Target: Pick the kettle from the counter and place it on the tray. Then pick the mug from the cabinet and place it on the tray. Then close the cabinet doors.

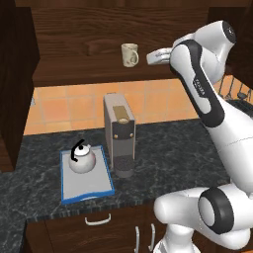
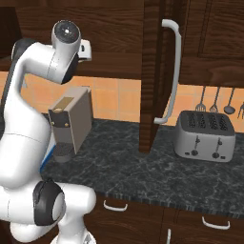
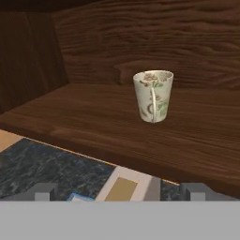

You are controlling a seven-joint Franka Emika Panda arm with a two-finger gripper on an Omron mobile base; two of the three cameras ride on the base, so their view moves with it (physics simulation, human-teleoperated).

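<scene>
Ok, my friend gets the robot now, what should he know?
Gripper: open, holding nothing, raised in front of the cabinet shelf, facing the mug.
Kettle: already on the tray, on the counter beside the coffee machine.
Mug: upright on the shelf, untouched.
Cabinet doors: open.
Done: kettle.
Left: move the mug onto the tray, then close the doors.

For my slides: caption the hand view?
Open gripper faces the mug standing upright on the cabinet shelf.
</scene>
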